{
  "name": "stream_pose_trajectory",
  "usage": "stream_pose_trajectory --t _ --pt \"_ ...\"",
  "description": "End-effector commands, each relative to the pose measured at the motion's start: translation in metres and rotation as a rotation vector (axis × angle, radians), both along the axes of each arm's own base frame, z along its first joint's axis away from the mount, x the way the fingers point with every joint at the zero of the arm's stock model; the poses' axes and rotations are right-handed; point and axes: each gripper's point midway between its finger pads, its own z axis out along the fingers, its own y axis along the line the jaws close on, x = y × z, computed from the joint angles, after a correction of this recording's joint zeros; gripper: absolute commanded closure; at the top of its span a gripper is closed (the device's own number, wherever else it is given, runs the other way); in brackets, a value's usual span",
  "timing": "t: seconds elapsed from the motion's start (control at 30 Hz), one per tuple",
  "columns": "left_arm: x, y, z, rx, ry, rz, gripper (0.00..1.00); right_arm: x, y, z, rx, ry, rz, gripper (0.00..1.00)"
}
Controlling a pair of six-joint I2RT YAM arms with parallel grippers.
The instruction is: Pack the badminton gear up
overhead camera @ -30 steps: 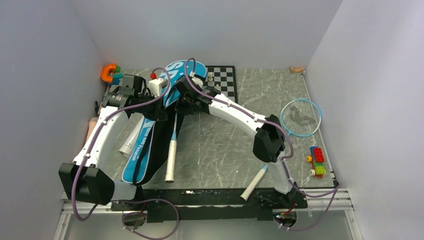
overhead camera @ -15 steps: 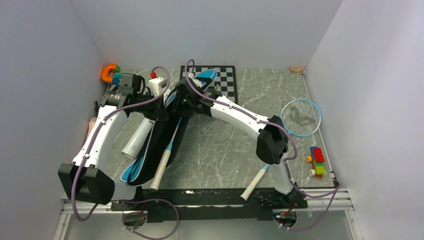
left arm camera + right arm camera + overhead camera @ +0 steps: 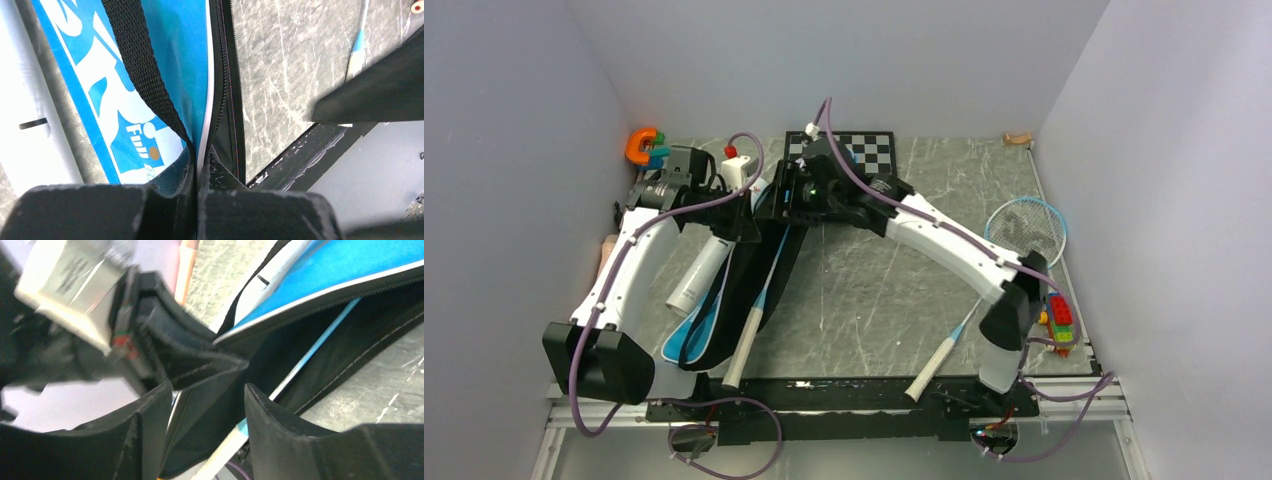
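The blue bag [image 3: 709, 315] lies at the left with its mouth held up. My left gripper [image 3: 749, 218] [image 3: 197, 185] is shut on the bag's [image 3: 150, 75] piped zip edge, beside the black strap [image 3: 135, 55]. One racket lies inside the bag; its white handle [image 3: 742, 345] sticks out toward the near edge. My right gripper [image 3: 786, 200] [image 3: 207, 390] is open just above the bag's mouth. The racket's shaft [image 3: 320, 347] passes behind its fingers, untouched. A second racket [image 3: 1027, 235] lies at the right. The white tube [image 3: 699, 272] rests left of the bag.
A chessboard [image 3: 864, 150] with pieces lies at the back, right behind my right wrist. A colourful brick toy [image 3: 1057, 322] sits by the right edge, an orange toy [image 3: 644, 145] in the back left corner, a tan rolling pin [image 3: 607, 255] along the left edge.
My right gripper has opened and risen. The racket stayed in the bag. The left gripper kept its hold on the bag's edge.
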Motion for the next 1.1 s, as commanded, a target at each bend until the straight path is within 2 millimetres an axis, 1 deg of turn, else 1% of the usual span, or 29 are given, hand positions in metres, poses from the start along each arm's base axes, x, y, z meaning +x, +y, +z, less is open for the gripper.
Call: stream_pose_trajectory --t 0.0,0.03,0.07,0.1,0.13,0.17,0.2,0.23,0.27,0.3,0.33,0.4,0.47,0.5,0.6,0.7,0.77,0.87,0.93,1.0,1.07 --pt "-0.002 0.002 0.032 -0.052 -0.04 0.026 1.0 -0.021 -0.03 0.049 0.024 -0.119 0.034 0.33" --pt "0.0 0.004 0.035 -0.05 -0.054 0.039 1.0 -0.02 -0.048 0.042 -0.031 -0.115 -0.016 0.22" --pt "0.002 0.006 0.037 -0.05 -0.068 0.054 1.0 -0.017 -0.07 0.033 -0.088 -0.101 -0.082 0.14" --pt "0.004 0.009 0.04 -0.046 -0.085 0.069 1.0 -0.011 -0.097 0.022 -0.148 -0.082 -0.153 0.08" --pt "0.007 0.012 0.041 -0.039 -0.098 0.085 1.0 -0.005 -0.123 0.013 -0.187 -0.073 -0.228 0.04" --pt "0.009 0.015 0.043 -0.039 -0.108 0.101 1.0 -0.001 -0.149 0.002 -0.21 -0.048 -0.289 0.03" --pt "0.011 0.018 0.045 -0.034 -0.114 0.118 1.0 -0.001 -0.176 -0.004 -0.208 -0.024 -0.341 0.02" --pt "0.013 0.021 0.046 -0.032 -0.122 0.136 1.0 0.002 -0.202 -0.018 -0.219 0.018 -0.398 0.02" --pt "0.016 0.026 0.048 -0.027 -0.129 0.157 1.0 -0.001 -0.229 -0.043 -0.254 0.081 -0.448 0.02" --pt "0.018 0.03 0.05 -0.021 -0.14 0.176 1.0 -0.001 -0.258 -0.06 -0.287 0.141 -0.513 0.03" --pt "0.021 0.035 0.052 -0.017 -0.155 0.197 1.0 -0.004 -0.287 -0.079 -0.332 0.213 -0.581 0.03" --pt "0.026 0.042 0.059 -0.01 -0.192 0.223 1.0 -0.014 -0.339 -0.114 -0.45 0.346 -0.687 0.03" --pt "0.028 0.047 0.065 -0.008 -0.214 0.238 1.0 -0.029 -0.382 -0.144 -0.566 0.477 -0.777 0.04" --pt "0.029 0.047 0.067 -0.011 -0.221 0.238 1.0 -0.035 -0.399 -0.156 -0.605 0.524 -0.81 0.04" --pt "0.029 0.049 0.072 -0.017 -0.234 0.241 1.0 -0.047 -0.433 -0.18 -0.639 0.597 -0.911 0.08" --pt "0.029 0.05 0.072 -0.011 -0.242 0.24 1.0 -0.059 -0.457 -0.199 -0.663 0.644 -0.984 0.11" --pt "0.029 0.052 0.07 -0.004 -0.243 0.241 1.0 -0.066 -0.467 -0.213 -0.676 0.679 -1.006 0.16" --pt "0.028 0.051 0.066 -0.002 -0.239 0.232 1.0 -0.073 -0.471 -0.233 -0.701 0.725 -1.0 0.28" --pt "0.028 0.05 0.064 -0.007 -0.239 0.226 1.0 -0.075 -0.468 -0.244 -0.696 0.749 -0.989 0.36" --pt "0.027 0.049 0.061 -0.009 -0.235 0.221 1.0 -0.073 -0.464 -0.254 -0.673 0.756 -0.983 0.41" --pt "0.025 0.048 0.058 -0.009 -0.229 0.214 1.0 -0.07 -0.462 -0.259 -0.657 0.75 -0.977 0.49"
